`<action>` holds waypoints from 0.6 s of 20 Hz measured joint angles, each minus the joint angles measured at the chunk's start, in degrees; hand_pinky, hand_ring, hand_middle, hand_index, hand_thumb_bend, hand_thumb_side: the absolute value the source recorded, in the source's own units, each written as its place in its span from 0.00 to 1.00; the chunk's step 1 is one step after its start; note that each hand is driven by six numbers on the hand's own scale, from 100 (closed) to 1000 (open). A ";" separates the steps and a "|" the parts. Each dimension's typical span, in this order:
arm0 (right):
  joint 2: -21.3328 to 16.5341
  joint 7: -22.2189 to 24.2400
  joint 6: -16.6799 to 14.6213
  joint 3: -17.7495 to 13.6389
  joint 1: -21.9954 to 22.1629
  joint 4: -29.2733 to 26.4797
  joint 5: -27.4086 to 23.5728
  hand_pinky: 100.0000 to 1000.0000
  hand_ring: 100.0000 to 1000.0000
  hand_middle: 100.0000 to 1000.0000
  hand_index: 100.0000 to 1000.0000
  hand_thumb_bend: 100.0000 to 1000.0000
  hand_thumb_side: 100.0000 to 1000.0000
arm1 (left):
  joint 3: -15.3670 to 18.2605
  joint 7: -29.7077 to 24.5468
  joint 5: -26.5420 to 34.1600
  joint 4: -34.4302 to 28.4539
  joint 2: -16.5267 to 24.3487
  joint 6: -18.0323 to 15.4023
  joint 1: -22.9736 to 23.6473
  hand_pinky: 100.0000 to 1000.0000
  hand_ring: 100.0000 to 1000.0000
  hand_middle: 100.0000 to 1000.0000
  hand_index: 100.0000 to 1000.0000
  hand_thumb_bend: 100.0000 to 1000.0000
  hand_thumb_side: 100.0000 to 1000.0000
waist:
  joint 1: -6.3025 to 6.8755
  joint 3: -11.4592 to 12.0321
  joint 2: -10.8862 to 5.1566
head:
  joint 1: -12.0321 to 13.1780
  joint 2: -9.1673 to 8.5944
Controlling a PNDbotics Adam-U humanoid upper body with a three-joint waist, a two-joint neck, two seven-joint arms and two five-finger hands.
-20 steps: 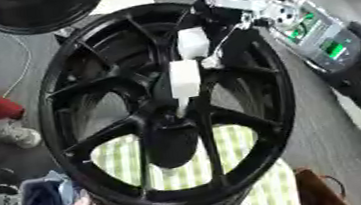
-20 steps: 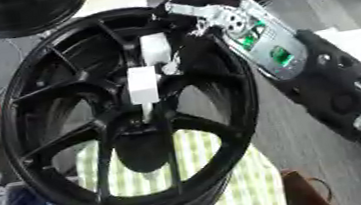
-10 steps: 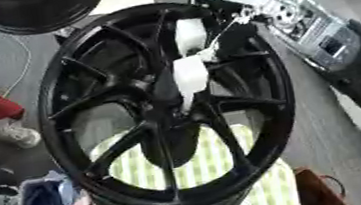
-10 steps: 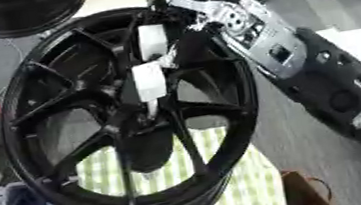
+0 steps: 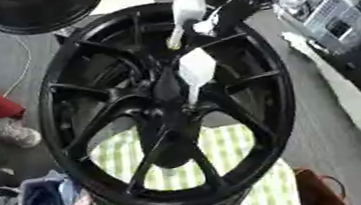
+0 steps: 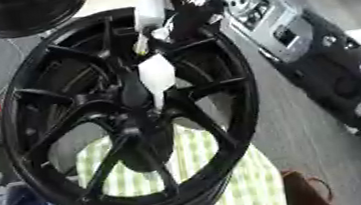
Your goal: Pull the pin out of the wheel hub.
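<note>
Black alloy wheel hub (image 5: 169,121) fills the left eye view, tilted on a green-and-white checked cloth (image 5: 225,143). Right hand (image 5: 197,8) reaches in from the upper right, white-tipped fingers (image 5: 195,69) raised near the rim's far edge; whether they grip the pin, I cannot tell. Right eye view: open grey floor (image 6: 311,126) right of the rim; left hand unseen.

black wheel hub (image 5: 167,111) on a green-and-white checked cloth (image 5: 225,143); white-tipped right hand (image 5: 196,67).
</note>
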 measured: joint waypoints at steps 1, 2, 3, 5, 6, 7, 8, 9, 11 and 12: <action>-0.29 -0.27 0.10 -0.22 -0.21 -0.32 -0.30 0.00 0.20 0.43 0.35 0.09 0.03 | -0.03 -0.08 -0.03 0.04 -0.05 0.05 0.00 0.55 0.58 0.51 0.81 0.00 0.62 | -0.04 0.12 -0.09 | -0.09 0.14; -0.55 -0.55 0.18 -0.45 -0.45 -0.62 -0.54 0.00 0.20 0.43 0.35 0.07 0.07 | -0.06 -0.17 -0.09 0.14 -0.15 0.12 0.00 0.55 0.58 0.51 0.81 0.00 0.62 | -0.04 0.27 -0.23 | -0.18 0.31; -0.87 -0.80 0.28 -0.73 -0.64 -1.02 -0.81 0.00 0.20 0.43 0.35 0.10 0.03 | -0.14 -0.28 -0.22 0.24 -0.21 0.18 0.00 0.55 0.58 0.51 0.81 0.00 0.62 | -0.08 0.29 -0.32 | -0.26 0.34; -1.62 -1.44 0.37 -1.39 -0.82 -1.94 -1.61 0.00 0.20 0.43 0.35 0.10 0.04 | -0.30 -0.44 -0.45 0.30 -0.39 0.26 0.01 0.55 0.58 0.51 0.81 0.00 0.62 | -0.29 0.24 -0.54 | -0.40 0.34; -2.12 -1.82 0.37 -1.74 -0.89 -2.63 -2.21 0.00 0.20 0.43 0.35 0.10 0.04 | -0.31 -0.50 -0.49 0.30 -0.41 0.30 0.03 0.55 0.58 0.51 0.81 0.00 0.62 | -0.36 0.12 -0.63 | -0.41 0.34; -2.72 -2.24 0.39 -2.12 -0.86 -3.42 -2.83 0.00 0.20 0.43 0.35 0.12 0.04 | -0.31 -0.52 -0.51 0.31 -0.41 0.32 0.09 0.55 0.58 0.51 0.81 0.00 0.62 | -0.43 -0.14 -0.71 | -0.40 0.34; -3.49 -2.74 0.42 -2.64 -0.51 -4.38 -3.40 0.00 0.21 0.43 0.35 0.12 0.04 | -0.31 -0.52 -0.54 0.31 -0.41 0.33 0.14 0.55 0.58 0.51 0.81 0.00 0.62 | -0.52 -0.48 -0.78 | -0.37 0.34; -4.38 -3.30 0.47 -3.24 0.19 -5.42 -4.00 0.00 0.21 0.43 0.35 0.12 0.04 | -0.30 -0.51 -0.60 0.31 -0.41 0.34 0.19 0.55 0.58 0.51 0.81 0.00 0.62 | -0.63 -0.79 -0.94 | -0.32 0.32; -6.40 -4.56 0.62 -4.63 2.03 -7.86 -5.14 0.00 0.21 0.43 0.36 0.12 0.05 | -0.23 -0.41 -0.73 0.31 -0.38 0.40 0.33 0.55 0.58 0.51 0.81 0.00 0.62 | -0.70 -1.36 -1.17 | 0.02 0.25; -7.60 -5.22 0.72 -5.46 3.38 -9.08 -5.75 0.00 0.22 0.43 0.36 0.13 0.05 | -0.11 -0.32 -0.75 0.31 -0.38 0.44 0.41 0.55 0.58 0.51 0.81 0.00 0.62 | -0.71 -1.71 -1.21 | 0.24 0.21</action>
